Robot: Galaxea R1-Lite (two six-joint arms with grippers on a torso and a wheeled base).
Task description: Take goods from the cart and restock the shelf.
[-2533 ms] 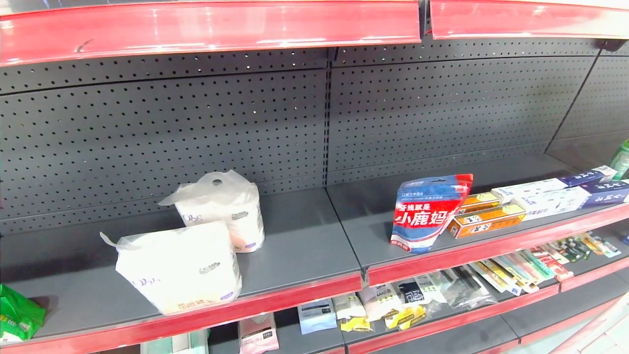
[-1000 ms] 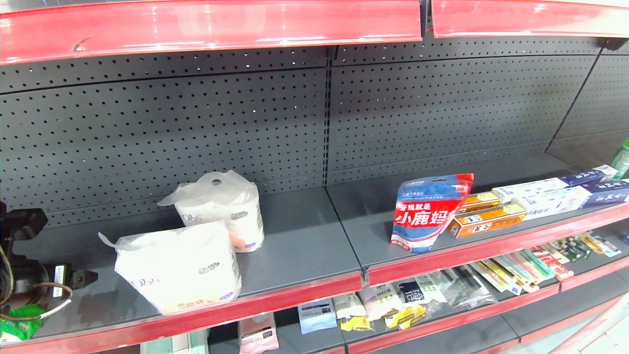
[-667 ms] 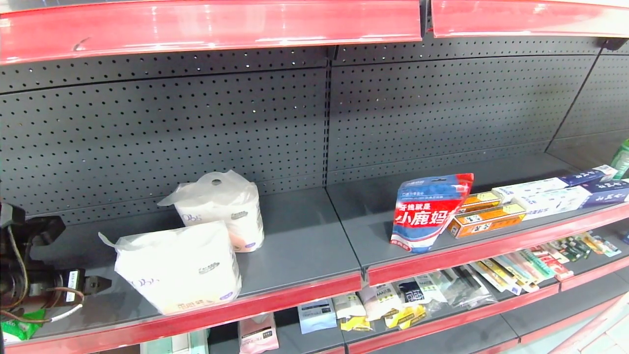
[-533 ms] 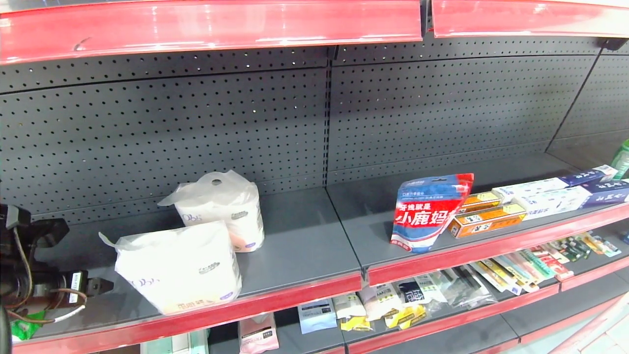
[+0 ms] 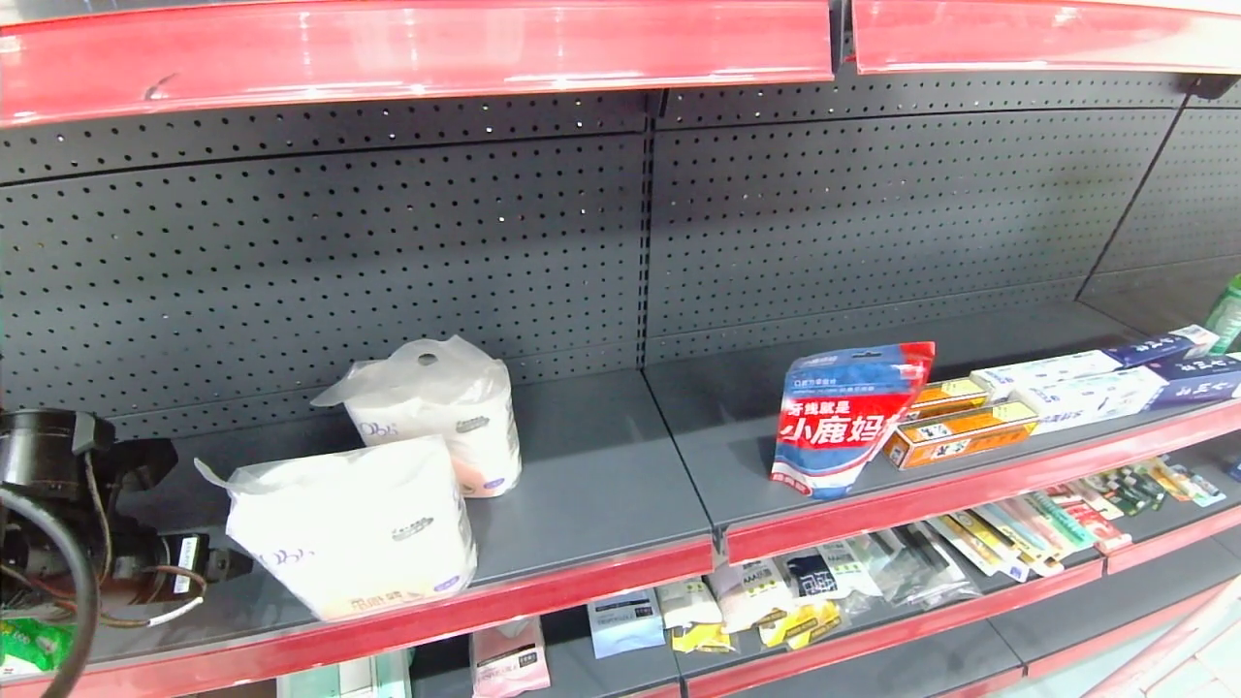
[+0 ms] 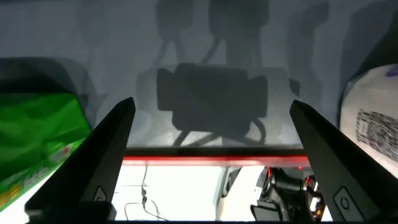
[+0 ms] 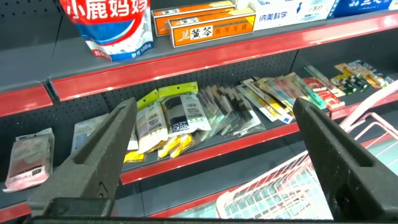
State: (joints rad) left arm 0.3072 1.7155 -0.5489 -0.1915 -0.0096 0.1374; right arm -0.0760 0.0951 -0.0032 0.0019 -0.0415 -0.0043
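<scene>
On the grey shelf [image 5: 601, 475] lie two white tissue packs, one at the front [image 5: 354, 523] and one behind it [image 5: 441, 412]. My left gripper [image 5: 194, 514] hangs low over the shelf's left end, just left of the front pack, open and holding nothing. The left wrist view has this gripper [image 6: 212, 106] above the shelf board, between a green pack [image 6: 37, 143] and the white pack [image 6: 373, 124]. My right gripper [image 7: 214, 104] is open and empty, in front of the lower shelves. The pink wire cart [image 7: 292, 193] is below it.
A blue and red pouch [image 5: 843, 417] stands on the right shelf section beside orange boxes [image 5: 960, 431] and white and blue boxes [image 5: 1096, 388]. The green pack [image 5: 29, 648] lies at the far left. Small hanging packets [image 7: 180, 118] fill the lower shelf. Bare board lies between the tissue packs and the pouch.
My left gripper has come in from the left edge and moved right along the shelf, close to the front tissue pack. The goods have not moved.
</scene>
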